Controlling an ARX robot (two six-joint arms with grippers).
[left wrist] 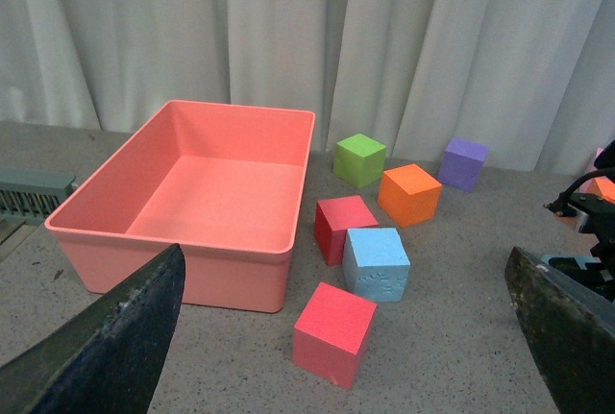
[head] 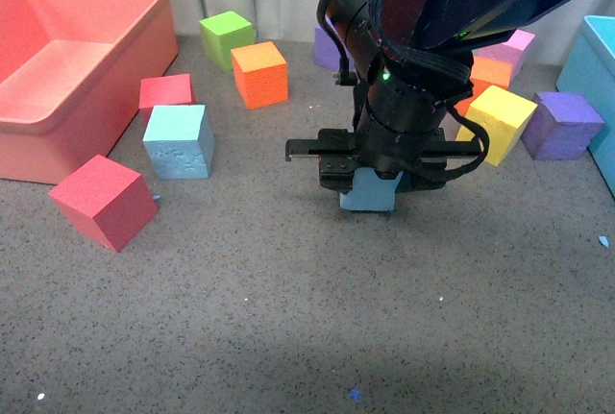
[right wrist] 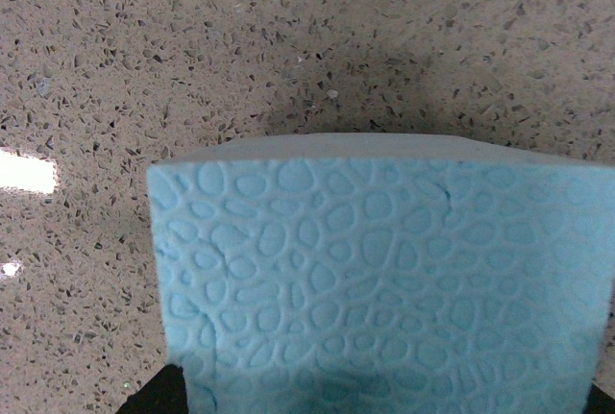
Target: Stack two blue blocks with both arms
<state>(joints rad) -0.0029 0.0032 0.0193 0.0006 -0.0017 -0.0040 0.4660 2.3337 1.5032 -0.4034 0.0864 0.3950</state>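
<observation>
Right black gripper (head: 370, 182): jaws clamped on the held sky-blue foam cube (head: 368, 195), which hangs directly beneath its wrist.
Left black gripper (left wrist: 344, 270): spread wide, empty.
Second sky-blue foam cube (left wrist: 377, 262): ahead of the left gripper, just beside a red foam cube (left wrist: 343, 227).
Handling: likely light, soft and crumbly; squeeze opposite flat faces gently at mid-height.

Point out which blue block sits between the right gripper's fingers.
The centre blue block, clamped under the right gripper. The other blue block stands free further left, near the pink bin, with no gripper on it.
</observation>
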